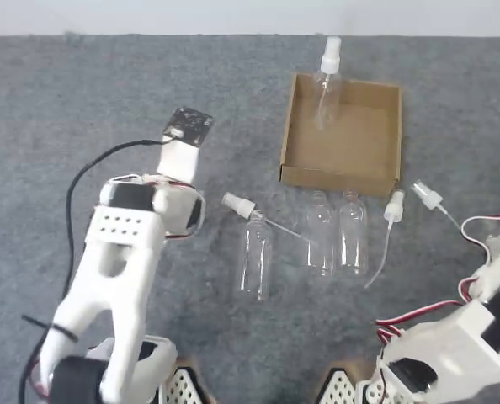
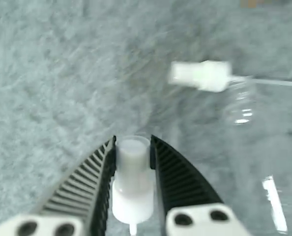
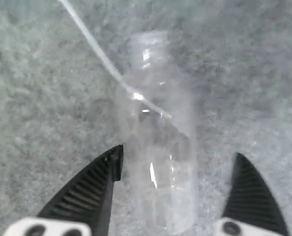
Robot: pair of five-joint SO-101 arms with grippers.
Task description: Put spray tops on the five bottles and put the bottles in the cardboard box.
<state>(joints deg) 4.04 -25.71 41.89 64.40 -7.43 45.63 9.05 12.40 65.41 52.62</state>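
Note:
My left gripper (image 2: 132, 140) is shut on a white spray top (image 2: 132, 177) above the grey carpet. Beyond it lies another spray top (image 2: 200, 76) by the neck of a clear bottle (image 2: 239, 101). My right gripper (image 3: 179, 155) hangs open over a clear, capless bottle (image 3: 158, 147) with a thin tube (image 3: 102, 54) lying across it. In the high view, three capless bottles (image 1: 254, 257) (image 1: 320, 231) (image 1: 353, 231) lie in front of the cardboard box (image 1: 376, 181). A capped bottle (image 1: 327, 80) leans in the box. Loose spray tops (image 1: 237, 204) (image 1: 394, 206) (image 1: 428, 196) lie nearby.
The left arm (image 1: 132, 219) stands over the carpet left of the bottles, with its black cable (image 1: 77, 181) looping out. The right arm (image 1: 477, 328) sits at the lower right corner. Grey carpet (image 1: 82, 93) covers the whole table.

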